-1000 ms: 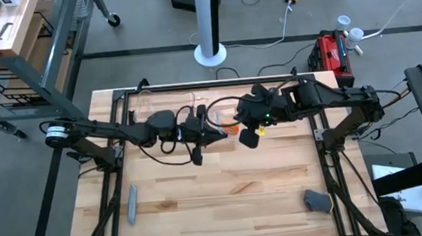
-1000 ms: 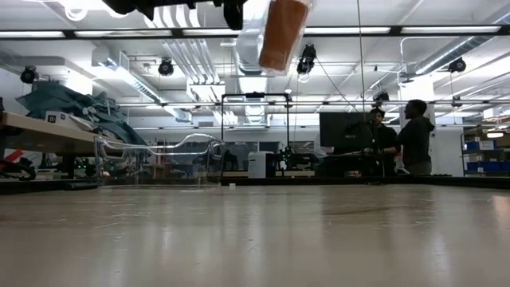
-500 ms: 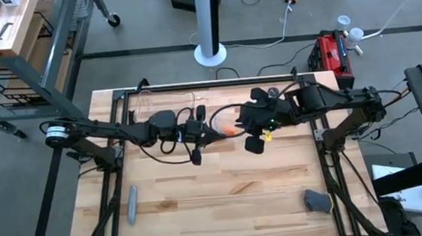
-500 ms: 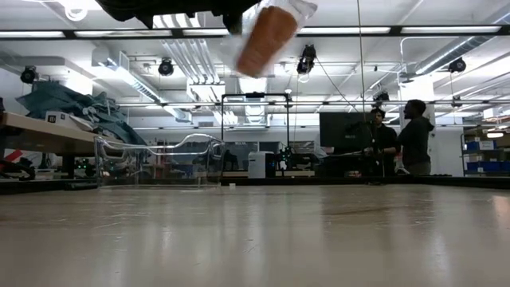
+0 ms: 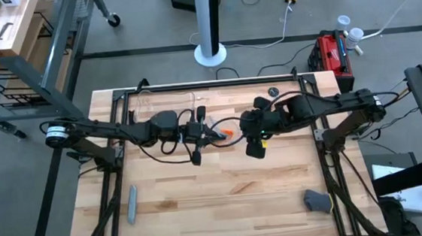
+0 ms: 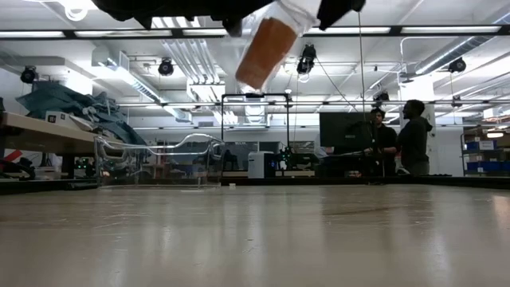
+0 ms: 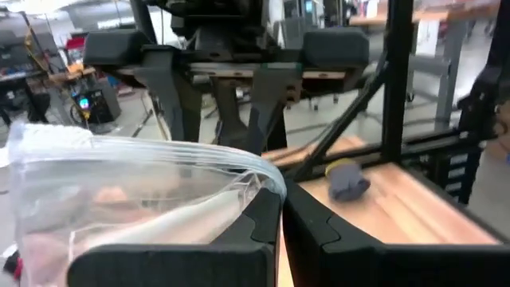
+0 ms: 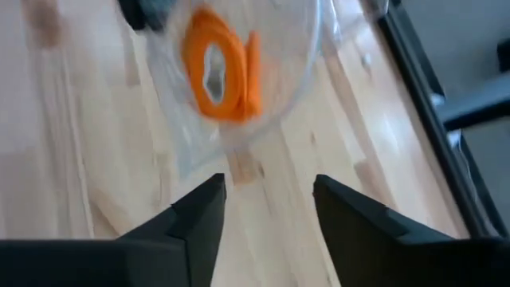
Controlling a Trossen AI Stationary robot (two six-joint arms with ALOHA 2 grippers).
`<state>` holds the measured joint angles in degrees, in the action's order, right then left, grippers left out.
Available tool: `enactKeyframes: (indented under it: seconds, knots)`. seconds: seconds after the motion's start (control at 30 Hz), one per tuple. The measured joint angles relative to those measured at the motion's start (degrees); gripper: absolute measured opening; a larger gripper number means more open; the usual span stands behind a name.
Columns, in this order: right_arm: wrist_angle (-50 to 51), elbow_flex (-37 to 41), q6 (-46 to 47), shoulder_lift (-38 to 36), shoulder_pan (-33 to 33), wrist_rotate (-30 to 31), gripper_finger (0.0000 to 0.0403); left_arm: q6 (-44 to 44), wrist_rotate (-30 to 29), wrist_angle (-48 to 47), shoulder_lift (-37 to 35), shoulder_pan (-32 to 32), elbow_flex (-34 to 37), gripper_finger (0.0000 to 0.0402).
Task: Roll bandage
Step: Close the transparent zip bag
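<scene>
The step in hand looks like getting the bandage (image 8: 221, 65), a small orange roll, out of the clear plastic wrap (image 7: 143, 191) held high above the desk (image 5: 224, 192); the left gripper (image 5: 214, 135) has its jaws together on the wrap's edge, and the right gripper (image 5: 252, 139), jaws apart and empty, should take the opposite edge rather than the roll. The desk is pale wood, with a grey bar (image 5: 132, 202) near the front. Behind is a workshop with two people (image 6: 402, 135) standing.
</scene>
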<state>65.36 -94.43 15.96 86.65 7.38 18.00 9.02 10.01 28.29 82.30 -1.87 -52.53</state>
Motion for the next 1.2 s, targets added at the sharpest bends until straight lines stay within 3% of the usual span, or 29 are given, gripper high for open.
enactKeyframes:
  seconds: [0.37, 0.87, 1.2]
  knots:
    - [2.7, 4.0, 8.7, 2.9, 0.0, -0.6, 0.0206, 1.5, -3.0, -3.2, 0.0, 0.0, 0.0, 0.0000]
    - [0.2, 4.0, 2.8, 12.9, 0.0, -0.4, 0.0199, 1.7, -3.1, -3.3, 0.0, 0.0, 0.0, 0.0000]
    - [-1.7, 3.9, 0.5, 10.5, 0.3, -0.4, 0.0214, 2.6, -3.5, -2.9, 0.0, 0.0, 0.0, 0.0000]
